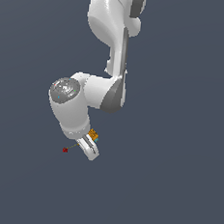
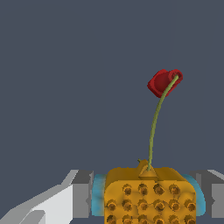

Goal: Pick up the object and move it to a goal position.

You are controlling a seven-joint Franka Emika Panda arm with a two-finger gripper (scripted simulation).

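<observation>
The object (image 1: 93, 134) is a tiny orange speckled block with teal edges, held between the fingers of my gripper (image 1: 93, 142) just under the white wrist. A hair-thin stem runs from it to a small red dot (image 1: 65, 149) toward the exterior view's left. In the wrist view the object (image 2: 148, 197) fills the space between the two grey pads (image 2: 82, 194), teal edges pressed against them, and its green stem curves out to the red tip (image 2: 164, 82). The gripper is shut on the block.
The white arm (image 1: 110, 46) reaches down from the top of the exterior view, its elbow (image 1: 65, 91) bulging toward that view's left. Plain dark grey-blue ground lies all around.
</observation>
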